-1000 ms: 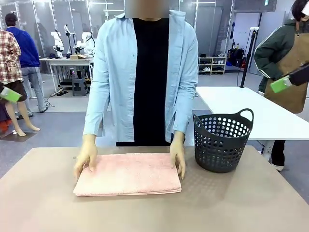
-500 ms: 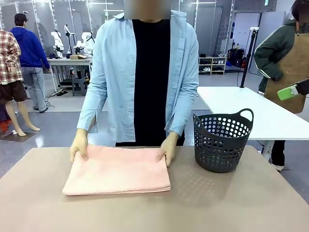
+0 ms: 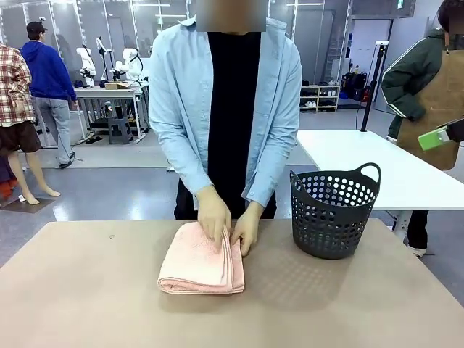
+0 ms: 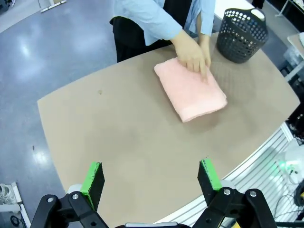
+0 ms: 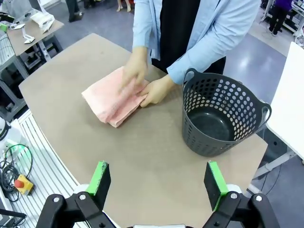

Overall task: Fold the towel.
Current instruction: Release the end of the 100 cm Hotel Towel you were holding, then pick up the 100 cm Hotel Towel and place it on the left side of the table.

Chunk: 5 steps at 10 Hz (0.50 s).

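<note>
The pink towel (image 3: pixel 201 261) lies folded into a small thick stack mid-table, left of the dark perforated basket (image 3: pixel 335 210) (both the person's hands press its far edge), while the left gripper (image 4: pixel 151 178) and right gripper (image 5: pixel 158 184) hover wide, holding nothing.

Glossy grey floor (image 3: pixel 109 192), a white table (image 3: pixel 362 156) right, shelving (image 3: pixel 319 98) behind
</note>
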Tool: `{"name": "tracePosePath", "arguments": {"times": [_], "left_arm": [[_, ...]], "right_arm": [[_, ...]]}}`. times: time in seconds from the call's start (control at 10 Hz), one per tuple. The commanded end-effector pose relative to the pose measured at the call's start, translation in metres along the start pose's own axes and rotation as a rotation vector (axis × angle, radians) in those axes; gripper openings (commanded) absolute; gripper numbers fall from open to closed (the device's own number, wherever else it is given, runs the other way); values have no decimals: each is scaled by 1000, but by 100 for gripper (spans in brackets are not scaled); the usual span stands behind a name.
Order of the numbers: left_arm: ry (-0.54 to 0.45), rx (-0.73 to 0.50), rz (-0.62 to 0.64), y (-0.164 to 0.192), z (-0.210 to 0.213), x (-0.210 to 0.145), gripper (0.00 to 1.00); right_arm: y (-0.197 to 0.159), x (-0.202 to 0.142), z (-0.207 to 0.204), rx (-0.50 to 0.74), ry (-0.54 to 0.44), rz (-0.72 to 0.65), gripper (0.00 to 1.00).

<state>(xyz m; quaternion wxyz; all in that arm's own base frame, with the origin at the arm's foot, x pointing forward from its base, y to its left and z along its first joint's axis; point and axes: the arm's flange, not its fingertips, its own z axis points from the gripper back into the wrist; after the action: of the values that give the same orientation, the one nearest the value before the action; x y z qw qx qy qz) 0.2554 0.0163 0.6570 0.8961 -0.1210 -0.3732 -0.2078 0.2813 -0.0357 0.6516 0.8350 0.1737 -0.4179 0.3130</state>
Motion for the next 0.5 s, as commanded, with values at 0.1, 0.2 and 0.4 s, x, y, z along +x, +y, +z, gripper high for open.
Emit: {"name": "tracePosePath", "arguments": {"times": [0.1,0.2,0.4], "left_arm": [[2,9,18,-1,-1,3,100],[2,9,18,-1,-1,3,100],[2,9,18,-1,-1,3,100]], "right_arm": [[0,1,1,-8,0,-10,100],[0,1,1,-8,0,-10,100],[0,1,1,-8,0,-10,100]]}}
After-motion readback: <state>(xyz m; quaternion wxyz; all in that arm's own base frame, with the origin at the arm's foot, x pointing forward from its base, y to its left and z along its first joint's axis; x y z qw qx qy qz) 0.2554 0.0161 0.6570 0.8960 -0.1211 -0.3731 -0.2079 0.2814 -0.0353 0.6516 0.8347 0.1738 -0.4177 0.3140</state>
